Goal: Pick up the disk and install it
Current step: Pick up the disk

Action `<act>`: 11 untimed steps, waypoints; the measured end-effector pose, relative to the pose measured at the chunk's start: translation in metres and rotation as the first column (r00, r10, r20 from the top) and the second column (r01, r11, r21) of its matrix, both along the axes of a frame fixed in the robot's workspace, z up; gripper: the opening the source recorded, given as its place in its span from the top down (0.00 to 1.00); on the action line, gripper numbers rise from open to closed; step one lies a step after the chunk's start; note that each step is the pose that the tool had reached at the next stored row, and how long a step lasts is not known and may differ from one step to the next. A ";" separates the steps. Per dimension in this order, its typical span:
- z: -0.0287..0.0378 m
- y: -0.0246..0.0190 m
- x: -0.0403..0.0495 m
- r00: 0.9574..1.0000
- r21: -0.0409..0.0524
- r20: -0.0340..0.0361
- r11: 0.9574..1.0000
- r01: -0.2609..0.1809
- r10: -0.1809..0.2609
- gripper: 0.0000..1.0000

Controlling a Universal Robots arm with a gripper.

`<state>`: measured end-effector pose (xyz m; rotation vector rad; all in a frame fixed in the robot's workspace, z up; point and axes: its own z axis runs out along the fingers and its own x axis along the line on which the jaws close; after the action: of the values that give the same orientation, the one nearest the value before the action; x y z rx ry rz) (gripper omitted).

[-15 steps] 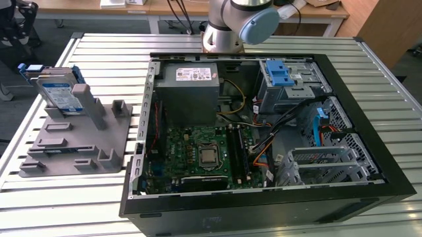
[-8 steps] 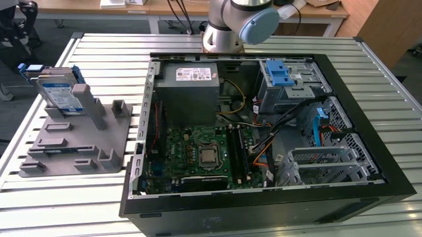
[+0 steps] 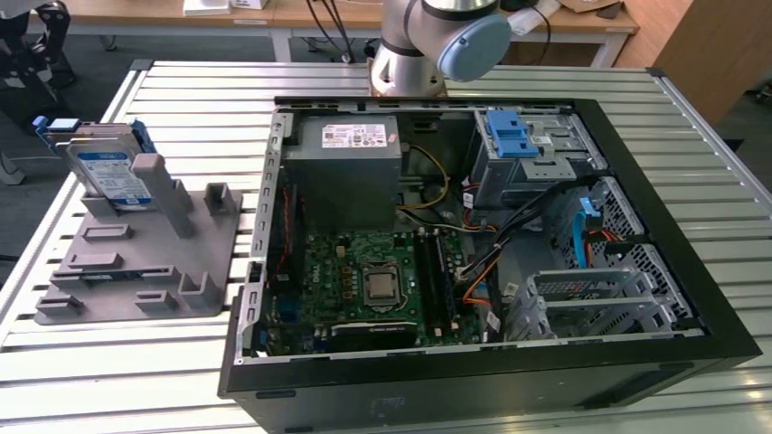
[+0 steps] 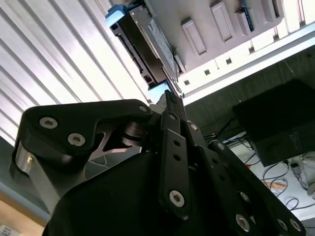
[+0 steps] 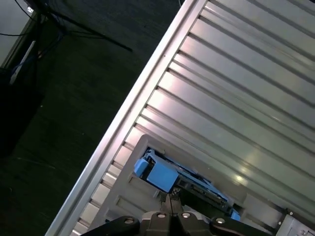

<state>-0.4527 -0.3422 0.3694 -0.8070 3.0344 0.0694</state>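
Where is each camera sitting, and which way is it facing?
Exterior view: above the table, looking down on the computer case and the disk; the arm shows.
First wrist view: on the wrist, looking past the gripper at the disk.
Second wrist view: likewise, along the gripper's linkage.
All three share the disk.

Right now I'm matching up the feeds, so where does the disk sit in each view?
Exterior view: the disk stands on edge in the grey holder, at the exterior view's left of the computer case.
Second wrist view: the disk sits in the holder, ahead of the claw.
First wrist view: edge-on in the holder, ahead of the claw.
Shared landmark: the grey holder.
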 end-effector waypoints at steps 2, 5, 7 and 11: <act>-0.0002 0.0000 0.0000 0.999 0.000 0.000 0.999 -0.036 0.036 0.89; -0.0006 0.0000 -0.0001 0.996 0.000 0.000 0.996 -0.089 0.089 0.89; -0.0009 0.0000 -0.0001 0.992 0.000 0.000 0.992 -0.126 0.126 0.89; -0.0014 0.0000 -0.0001 0.981 0.000 0.000 0.981 -0.196 0.196 0.89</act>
<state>-0.4529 -0.3423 0.3680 -1.1035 2.9442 0.0694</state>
